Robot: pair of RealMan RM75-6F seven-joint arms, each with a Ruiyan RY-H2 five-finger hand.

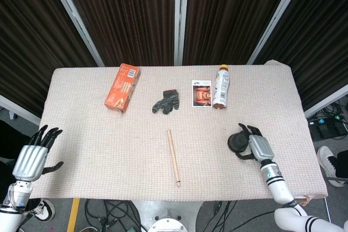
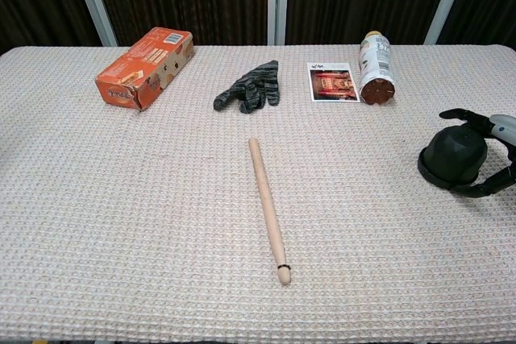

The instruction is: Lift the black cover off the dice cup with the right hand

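Black cover (image 2: 454, 157): dark dome, seated low on the surface (image 2: 161, 215). My right hand (image 1: 256, 146) cups it, fingers (image 2: 463, 114) curled around without a firm grip. Bottle (image 2: 375, 68) at 11 o'clock, well apart; left hand (image 1: 33, 156) spread, holding nothing.

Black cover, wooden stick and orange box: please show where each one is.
black cover (image 2: 455, 157), chest view, its domed side
wooden stick (image 2: 267, 205), chest view, mid shaft
orange box (image 1: 122, 87), head view, top face

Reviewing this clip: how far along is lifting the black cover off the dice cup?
Done: the right hand has reached the black cover, fingers curved around both sides. In hand: a grasp is forming; whether the fingers touch is unclear. Left: the lift; the cover sits low on the table. The left hand is idle off the table's edge.
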